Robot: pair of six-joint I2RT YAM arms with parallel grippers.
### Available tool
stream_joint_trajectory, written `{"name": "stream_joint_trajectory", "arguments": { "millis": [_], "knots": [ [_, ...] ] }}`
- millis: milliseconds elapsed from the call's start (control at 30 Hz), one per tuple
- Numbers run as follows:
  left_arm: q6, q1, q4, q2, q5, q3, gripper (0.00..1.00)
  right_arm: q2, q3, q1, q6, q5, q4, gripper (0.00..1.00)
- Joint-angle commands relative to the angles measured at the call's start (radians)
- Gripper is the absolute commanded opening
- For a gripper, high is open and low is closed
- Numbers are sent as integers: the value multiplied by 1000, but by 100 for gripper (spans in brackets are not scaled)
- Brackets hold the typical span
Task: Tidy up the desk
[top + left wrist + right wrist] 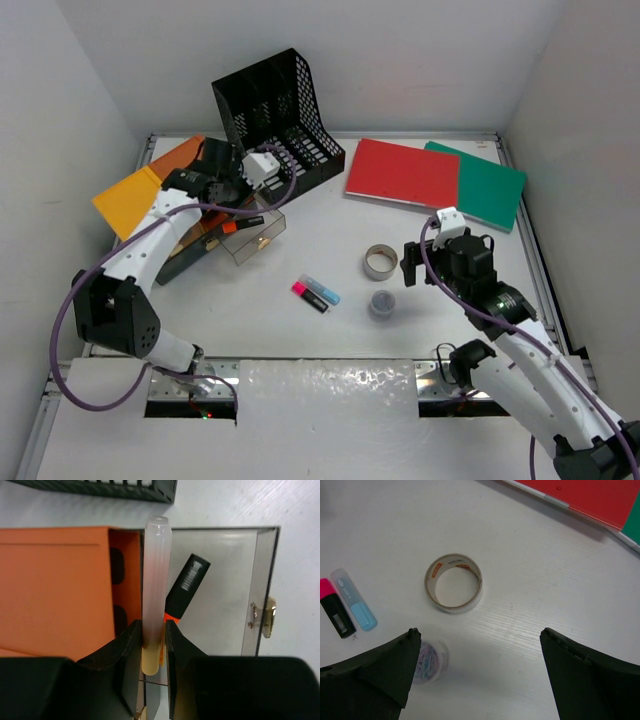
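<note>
Left wrist view: the left end effector (pixel 152 630) pinches a pale highlighter (pixel 156 570) by its tail, over the edge of a clear box (pixel 260 565) on the white desk (pixel 300 540) — so short a hold could let it swing and catch the rim. The right end effector (pixel 480 632) hangs spread wide above a tape roll (pixel 455 609).

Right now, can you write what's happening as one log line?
left fingers: shut on pale highlighter over clear box | right fingers: open, near tape roll and clip jar | desk: blue marker loose
</note>
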Motion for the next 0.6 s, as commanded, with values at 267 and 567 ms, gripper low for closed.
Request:
{"name": "stream_joint_trajectory", "arguments": {
  "millis": [267, 567],
  "knots": [
    [161, 41, 35, 8, 69, -92, 13, -23, -8, -4, 8, -24, 47, 99],
    [147, 41, 2, -44, 111, -18, 63, -31, -10, -4, 9, -35, 43, 99]
  ]
}}
